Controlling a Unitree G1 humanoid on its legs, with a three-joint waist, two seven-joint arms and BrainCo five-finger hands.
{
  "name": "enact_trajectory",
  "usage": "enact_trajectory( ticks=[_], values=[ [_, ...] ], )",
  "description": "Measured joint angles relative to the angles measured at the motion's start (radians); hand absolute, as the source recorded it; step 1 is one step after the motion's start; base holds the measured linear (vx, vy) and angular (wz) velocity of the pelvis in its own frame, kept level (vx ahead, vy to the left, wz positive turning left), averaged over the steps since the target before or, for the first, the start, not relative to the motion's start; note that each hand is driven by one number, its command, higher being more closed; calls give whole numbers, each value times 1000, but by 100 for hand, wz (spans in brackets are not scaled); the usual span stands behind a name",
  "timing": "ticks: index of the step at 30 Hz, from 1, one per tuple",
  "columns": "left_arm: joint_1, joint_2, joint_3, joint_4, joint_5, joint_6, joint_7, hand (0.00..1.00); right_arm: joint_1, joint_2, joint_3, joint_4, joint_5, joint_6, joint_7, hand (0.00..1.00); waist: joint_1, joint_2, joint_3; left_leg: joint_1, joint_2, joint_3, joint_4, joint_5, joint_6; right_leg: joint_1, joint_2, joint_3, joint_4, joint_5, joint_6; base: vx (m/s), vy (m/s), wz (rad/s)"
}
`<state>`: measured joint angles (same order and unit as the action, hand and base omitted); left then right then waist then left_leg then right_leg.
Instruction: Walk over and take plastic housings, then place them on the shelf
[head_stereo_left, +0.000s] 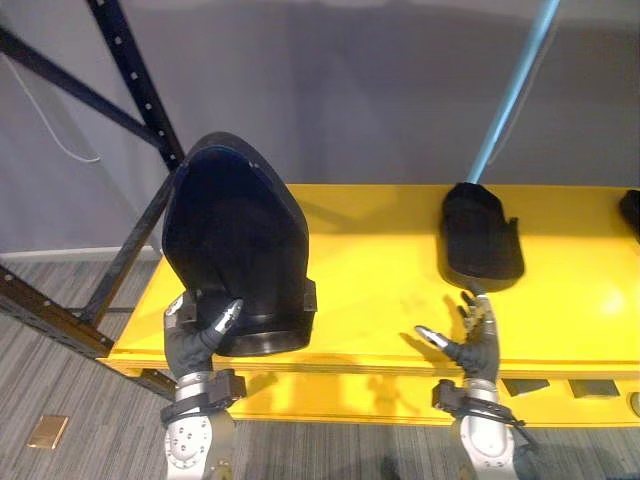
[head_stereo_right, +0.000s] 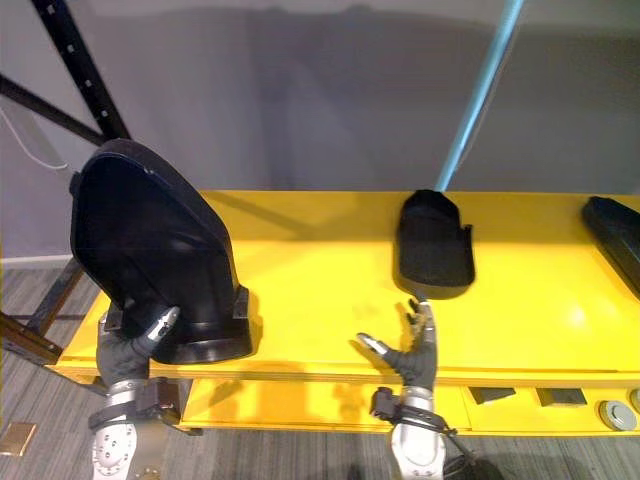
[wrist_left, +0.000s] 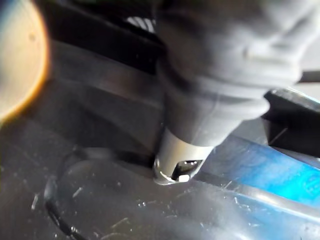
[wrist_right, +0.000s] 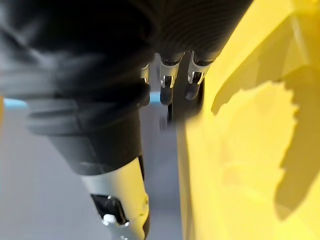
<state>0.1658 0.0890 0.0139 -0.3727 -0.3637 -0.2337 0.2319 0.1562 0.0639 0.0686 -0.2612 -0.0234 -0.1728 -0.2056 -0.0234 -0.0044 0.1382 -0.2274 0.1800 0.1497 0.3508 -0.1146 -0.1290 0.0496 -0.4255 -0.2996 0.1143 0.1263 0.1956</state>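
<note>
Black housing (head_stereo_left: 235, 240) above the left hand's (head_stereo_left: 200, 338) pinching fingers is held up over the shelf (head_stereo_left: 380, 262); the right hand (head_stereo_left: 480, 350) has fingers spread, empty.

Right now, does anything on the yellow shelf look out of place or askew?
No. The large black housing is held up over the yellow shelf's left part, with the left robot hand at its base, while the smaller housing lies flat farther back. Nothing looks spilled or damaged.
</note>
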Motion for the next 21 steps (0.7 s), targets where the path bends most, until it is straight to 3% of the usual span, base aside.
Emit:
enact_trajectory(
  ticks=[1,2,3,4,5,6,7,8,13,17,19,21],
  values=[
    [-2,1,-2,-1,0,-3,-3,100,-4,0,5,0,0,0,2,0,10,-1,-3,6,-7,21,-2,-5,8,-20,-12,14,6,25,-9,79,340,-66],
    [-8,0,0,-3,0,-8,-4,100,-12,0,18,0,0,0,4,0,26,0,-9,11,-9,70,-7,-14,25,-66,-21,14,3,89,-61,43,375,-113],
    [-17,0,-1,-3,0,-9,-5,100,-22,-1,27,7,0,1,6,0,40,0,-11,31,-10,127,-39,-11,38,-101,-18,-4,-20,154,-145,23,359,-119],
    [-25,-2,-1,3,0,-10,-5,100,-24,-2,31,13,0,1,11,0,35,3,-9,41,-10,141,-57,-5,47,-124,-5,0,-4,121,-126,-14,266,-68],
    [-56,7,-11,30,-7,-9,-9,100,-10,-8,30,14,0,3,21,0,-4,15,-3,48,-11,127,-92,14,70,-139,77,85,62,-24,-42,-18,93,1],
    [-73,7,-10,46,-7,-9,-15,100,3,-8,26,12,0,3,23,0,-23,12,-5,59,-21,121,-115,24,75,-133,112,108,73,-84,-32,-28,66,12],
    [-100,0,-11,71,-8,-9,-21,100,18,-8,15,10,0,3,29,0,-29,15,-3,91,-33,136,-153,37,79,-122,170,143,58,-159,-47,-13,26,-3],
    [-118,-5,-10,83,-10,-9,-21,100,33,-9,5,4,0,3,37,0,-35,17,-2,104,-42,146,-161,39,80,-97,200,150,1,-166,-69,-11,24,-23],
    [-162,-3,8,146,-64,-2,-18,100,93,-15,-60,-8,-11,3,45,0,-48,29,-5,113,-47,149,-233,89,59,-82,220,151,-57,-156,-63,-5,-42,-2],
    [-256,16,96,256,-134,22,52,100,139,-36,-104,-69,-19,4,48,0,-70,37,3,110,-21,156,-359,173,35,-148,266,158,-57,-139,-87,-36,-83,-9],
    [-339,65,129,334,-149,35,78,100,153,-48,-106,-87,-19,4,50,0,-76,37,19,107,-16,172,-392,195,32,-175,278,173,-57,-128,-97,-46,-18,-24],
    [-493,185,149,434,-181,49,97,100,172,-51,-102,-95,-17,4,59,0,-78,36,54,82,-15,189,-398,207,36,-215,281,195,-56,-114,-96,-79,-3,-25]
  ],
)
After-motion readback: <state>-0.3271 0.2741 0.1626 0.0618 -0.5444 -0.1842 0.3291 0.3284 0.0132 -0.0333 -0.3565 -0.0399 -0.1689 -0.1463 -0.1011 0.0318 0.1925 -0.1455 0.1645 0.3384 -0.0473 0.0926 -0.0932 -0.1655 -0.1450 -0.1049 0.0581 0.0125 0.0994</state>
